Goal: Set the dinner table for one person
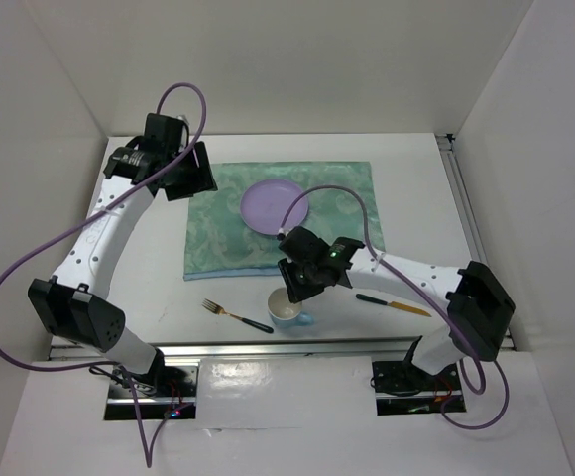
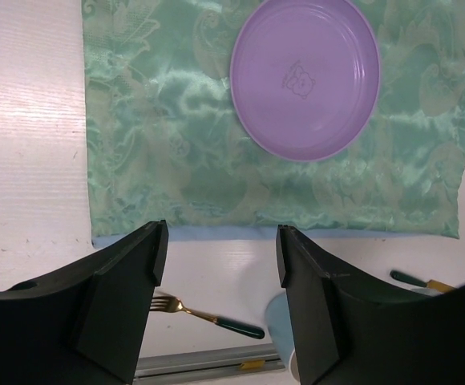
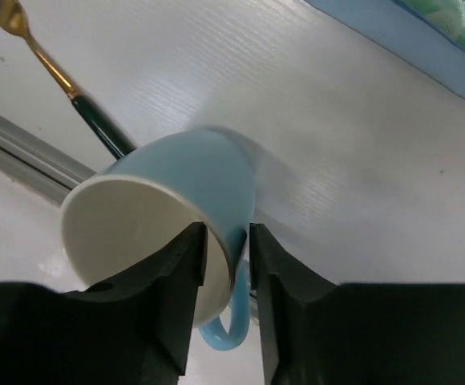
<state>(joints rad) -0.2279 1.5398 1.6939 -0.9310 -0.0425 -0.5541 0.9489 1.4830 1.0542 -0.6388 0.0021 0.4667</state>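
Just beneath right jaws, blue mug

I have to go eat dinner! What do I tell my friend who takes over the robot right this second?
Left gripper: jaws open, empty, above the far left corner of the teal cloth.
Right gripper: jaws part open, closing on the wall of the blue mug, near the front edge of the dinner table.
Done: the purple plate sits on the cloth.
Left: the fork, left of the mug, and the knife, right of it, lie on bare table. They and the mug probably go beside the plate.
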